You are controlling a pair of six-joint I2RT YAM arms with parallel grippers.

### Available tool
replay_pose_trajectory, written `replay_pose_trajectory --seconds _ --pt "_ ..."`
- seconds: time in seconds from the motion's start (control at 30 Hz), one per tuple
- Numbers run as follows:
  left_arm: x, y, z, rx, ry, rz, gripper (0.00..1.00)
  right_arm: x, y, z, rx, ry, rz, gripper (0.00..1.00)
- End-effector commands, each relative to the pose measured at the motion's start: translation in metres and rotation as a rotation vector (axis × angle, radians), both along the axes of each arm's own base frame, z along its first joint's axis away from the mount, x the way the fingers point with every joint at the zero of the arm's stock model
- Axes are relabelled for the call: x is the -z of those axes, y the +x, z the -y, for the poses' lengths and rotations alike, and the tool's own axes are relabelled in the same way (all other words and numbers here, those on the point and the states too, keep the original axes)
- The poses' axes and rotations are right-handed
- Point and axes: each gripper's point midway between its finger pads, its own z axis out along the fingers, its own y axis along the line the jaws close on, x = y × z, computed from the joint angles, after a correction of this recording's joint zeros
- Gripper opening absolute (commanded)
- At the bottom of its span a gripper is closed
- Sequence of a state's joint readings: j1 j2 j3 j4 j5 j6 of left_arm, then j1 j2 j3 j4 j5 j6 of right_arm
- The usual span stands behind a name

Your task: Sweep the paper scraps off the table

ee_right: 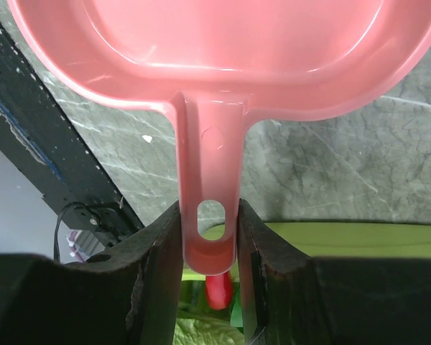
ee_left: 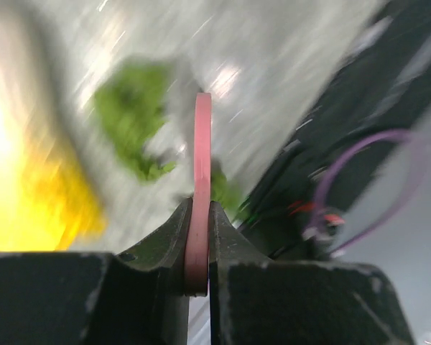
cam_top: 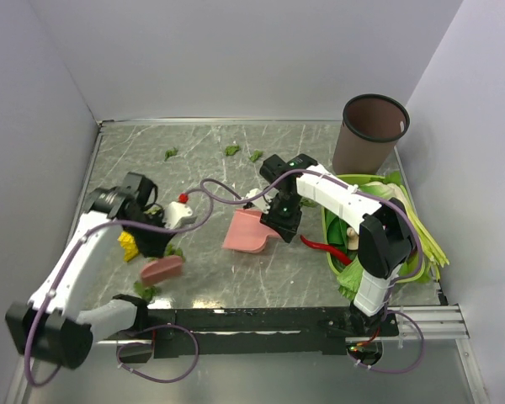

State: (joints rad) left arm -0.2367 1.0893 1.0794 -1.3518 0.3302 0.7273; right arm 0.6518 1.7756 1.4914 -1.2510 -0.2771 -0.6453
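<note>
Sweeping looked under way: left gripper (ee_left: 199,244) pinched a pink scraper (ee_left: 200,158), right gripper (ee_right: 210,244) gripped the dustpan (ee_right: 201,43) handle (both tight). Next, likely, paper scraps (cam_top: 145,291) needed pushing toward three o'clock.

The white, black-jointed left arm (cam_top: 71,252) rises from its base and folds at the wrist back toward the near edge. The black two-finger left gripper (ee_left: 199,215) has its jaws closed tight on a thin pink plastic blade (ee_left: 201,144), seen edge-on. The white right arm (cam_top: 332,192) arches up and reaches leftward. The right gripper (ee_right: 210,215) has its jaws clamped against both sides of the handle of a pink plastic dustpan (ee_right: 201,43).
</note>
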Motion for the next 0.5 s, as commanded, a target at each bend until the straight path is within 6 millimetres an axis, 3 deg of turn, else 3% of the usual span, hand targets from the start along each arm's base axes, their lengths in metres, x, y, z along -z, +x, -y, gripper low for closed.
replay_pose_trajectory --seconds 0.0,0.23,0.3,0.47 --pt "-0.032 0.010 0.071 0.032 -0.329 -0.079 0.01 -0.006 0.008 -0.006 -0.025 0.041 0.037 0.05" --pt "-0.088 0.044 0.064 0.019 -0.296 0.141 0.01 0.019 0.010 0.013 -0.135 0.028 0.155 0.01" --pt "-0.096 0.047 0.059 -0.012 -0.270 0.166 0.01 0.029 0.008 0.015 -0.135 0.027 0.157 0.00" --pt "-0.111 0.040 0.050 -0.104 -0.252 0.182 0.01 0.030 0.001 0.015 -0.120 0.049 0.152 0.00"
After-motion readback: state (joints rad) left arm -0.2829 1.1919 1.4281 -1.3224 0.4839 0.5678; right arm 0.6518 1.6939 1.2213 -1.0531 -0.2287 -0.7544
